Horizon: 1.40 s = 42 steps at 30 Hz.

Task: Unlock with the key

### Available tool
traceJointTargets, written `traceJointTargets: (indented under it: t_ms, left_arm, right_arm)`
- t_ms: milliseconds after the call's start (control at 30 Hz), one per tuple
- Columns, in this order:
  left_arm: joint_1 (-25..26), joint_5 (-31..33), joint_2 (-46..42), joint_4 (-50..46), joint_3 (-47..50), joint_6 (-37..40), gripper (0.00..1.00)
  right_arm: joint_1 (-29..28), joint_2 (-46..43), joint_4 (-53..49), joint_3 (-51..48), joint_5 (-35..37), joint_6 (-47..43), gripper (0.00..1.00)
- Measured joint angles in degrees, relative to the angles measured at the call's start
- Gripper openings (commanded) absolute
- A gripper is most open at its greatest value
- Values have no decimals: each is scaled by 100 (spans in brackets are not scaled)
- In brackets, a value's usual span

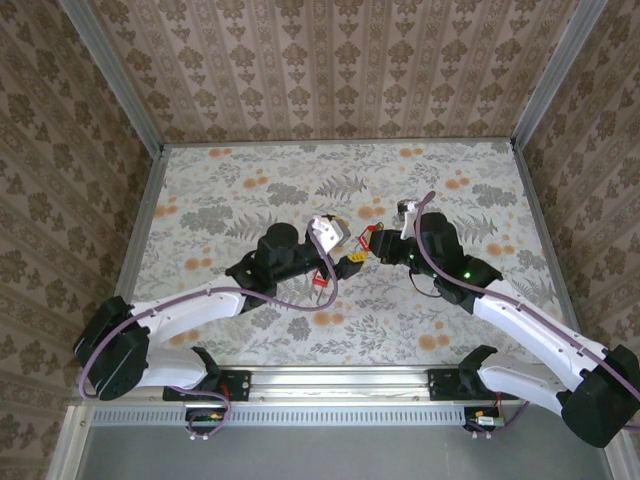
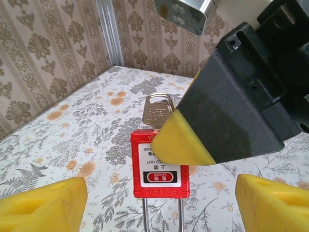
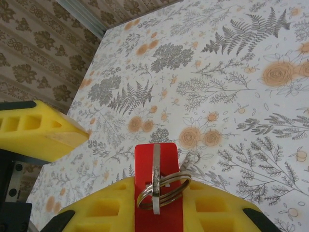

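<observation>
Padlock (image 2: pixel 160 169) held over table (image 1: pixel 250 180) centre, red body clamped by right gripper (image 3: pixel 155 195). Key (image 2: pixel 157 110) seated, head at 12 o'clock of body; shackle (image 2: pixel 143 212) at 6. Left gripper (image 2: pixel 159 205) spread wide, flanking lock, no contact. Lock likely light, rigid, slick plastic; pinch small key head across flats.

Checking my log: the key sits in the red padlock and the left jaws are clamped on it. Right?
No. The key sits in the red padlock, but the left gripper has its jaws wide open, not clamped: see the left wrist view.
</observation>
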State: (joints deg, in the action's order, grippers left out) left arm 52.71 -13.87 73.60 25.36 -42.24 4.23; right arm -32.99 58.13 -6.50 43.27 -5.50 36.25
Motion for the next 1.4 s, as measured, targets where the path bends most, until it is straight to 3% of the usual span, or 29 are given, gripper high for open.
traceJointTargets:
  t_ms: [367,767,900,1200,1300,1400]
  left_arm:
    - [87,-286,579,-13,-334,-17,75]
    - [90,-289,634,-57,-334,-15,60]
    - [85,-245,634,-57,-334,-7,50]
    - [90,-203,730,-57,-334,9,55]
    - [87,-192,737,-66,-341,2,48]
    - [85,-109,737,-76,-341,-9,35]
  right_arm:
    - [0,-24,68,-39,-146,170,22]
    - [17,-214,74,-39,-278,258,22]
    - [22,-214,96,-42,-317,308,22]
    - [22,-170,269,-109,-520,472,21]
    - [22,-166,358,-149,-564,496,21]
    - [22,-166,363,-155,-570,498,21]
